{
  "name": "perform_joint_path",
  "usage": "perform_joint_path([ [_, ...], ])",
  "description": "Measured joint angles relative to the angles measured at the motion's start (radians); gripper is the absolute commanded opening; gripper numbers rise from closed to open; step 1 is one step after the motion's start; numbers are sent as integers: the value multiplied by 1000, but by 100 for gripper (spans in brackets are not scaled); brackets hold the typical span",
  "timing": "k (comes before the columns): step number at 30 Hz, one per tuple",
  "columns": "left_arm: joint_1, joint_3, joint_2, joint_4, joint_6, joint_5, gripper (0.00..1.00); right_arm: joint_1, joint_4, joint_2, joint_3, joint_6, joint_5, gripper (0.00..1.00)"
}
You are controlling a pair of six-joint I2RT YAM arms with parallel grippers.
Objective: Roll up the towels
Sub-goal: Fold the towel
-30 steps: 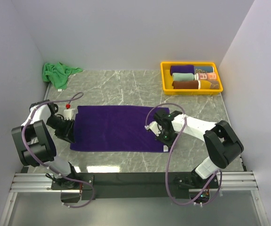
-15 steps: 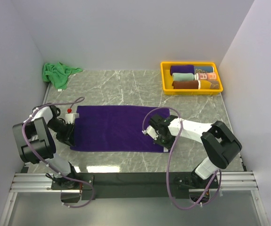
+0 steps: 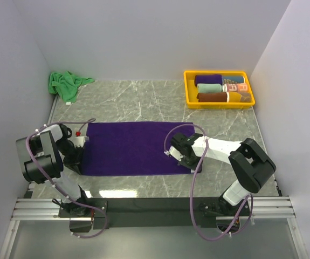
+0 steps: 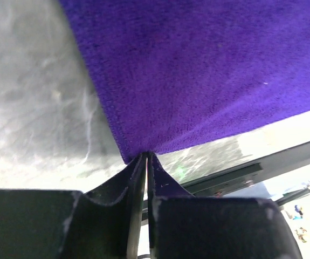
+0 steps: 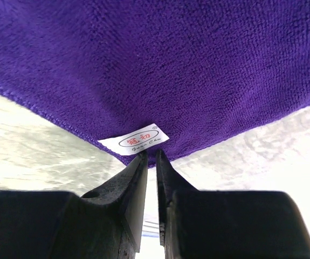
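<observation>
From above, the purple towel (image 3: pixel 130 147) lies spread flat at the middle of the marble table (image 3: pixel 144 100), its long edges running from 9 to 3 o'clock. The left arm (image 3: pixel 39 156) is folded tight at 8 o'clock, its forearm low over the table. The left gripper (image 3: pixel 79 156) sits at the near-left corner of the cloth. The right arm (image 3: pixel 225 147) stretches low from 4 o'clock toward the centre, and the right gripper (image 3: pixel 183 161) is down at the towel's near-right corner. From this height the jaws of neither gripper can be made out. The green towel (image 3: pixel 66 83) sits crumpled at 10 o'clock against the back wall. The yellow tray (image 3: pixel 187 89) at 1 o'clock holds rolled cloths (image 3: pixel 214 97).

In the left wrist view, the left gripper (image 4: pixel 146 156) points at 12 o'clock. Its jaws are drawn in to a thin slit and nip the very corner of the purple towel (image 4: pixel 208 70). Bare marble (image 4: pixel 36 108) shows at 9 o'clock.

In the right wrist view, the right gripper (image 5: pixel 150 154) also points at 12 o'clock, its jaws nearly together and pinching the corner of the purple towel (image 5: pixel 171 59). A white label (image 5: pixel 141 140) lies just beside the tips at 11 o'clock.
</observation>
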Motion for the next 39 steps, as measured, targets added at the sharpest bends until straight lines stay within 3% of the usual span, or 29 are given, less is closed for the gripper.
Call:
perform_joint_path([
  [6,2,-11,-11,-2,-4,-51,11,0,-5,0,-6,-10,34,21],
  [8,2,-7,-10,-6,-5,-50,16,0,-11,2,-2,-10,28,25],
  [12,5,24,-7,-25,17,-13,30,0,-47,15,44,-5,-24,48],
  [16,8,134,-8,-64,62,76,37,-6,-87,5,141,1,-114,62],
  [18,10,204,-8,-96,80,126,38,-20,-102,-20,193,0,-173,64],
  [23,10,386,-8,-131,89,248,39,-161,-140,-51,356,-14,-315,57],
  [27,10,486,-2,-72,33,308,37,-313,-125,29,509,0,-344,40],
  [32,10,583,72,4,-37,346,36,-425,-82,194,646,41,-307,37],
  [39,10,615,161,42,-102,357,38,-446,-44,359,727,69,-245,34],
])
